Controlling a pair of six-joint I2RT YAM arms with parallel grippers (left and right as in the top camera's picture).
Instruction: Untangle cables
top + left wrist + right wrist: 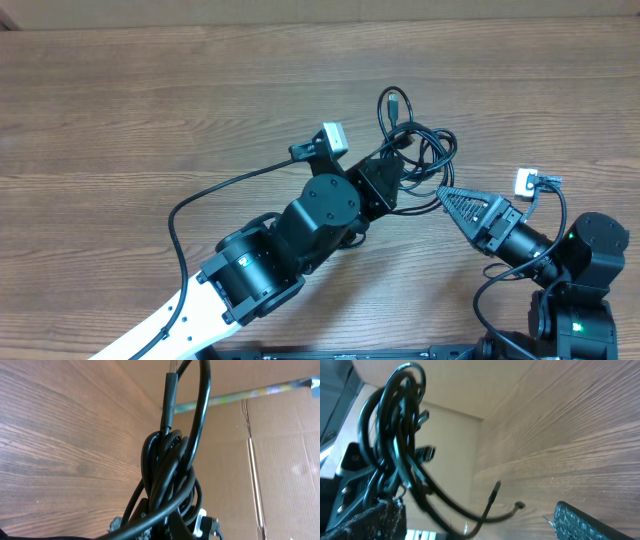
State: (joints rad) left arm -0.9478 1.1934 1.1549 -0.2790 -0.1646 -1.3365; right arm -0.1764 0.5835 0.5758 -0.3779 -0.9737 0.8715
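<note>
The cables [420,150] are a knotted bundle of thin black cords right of the table's middle, with one plug end [393,101] looping out behind. My left gripper [392,168] is shut on the bundle's near-left side. In the left wrist view the bundle [167,470] rises straight out of the jaws [170,527]. My right gripper [445,193] points at the bundle from the right, close to its lower loops. In the right wrist view its fingers [480,520] are wide apart, and the bundle [395,435] hangs by the left finger with two loose ends [519,505] between the fingers.
The wooden table [150,90] stretches to the left and back. The left arm's thick black cable [200,195] curves over the table at the left. A cardboard box [280,460] stands beyond the table's edge in the left wrist view.
</note>
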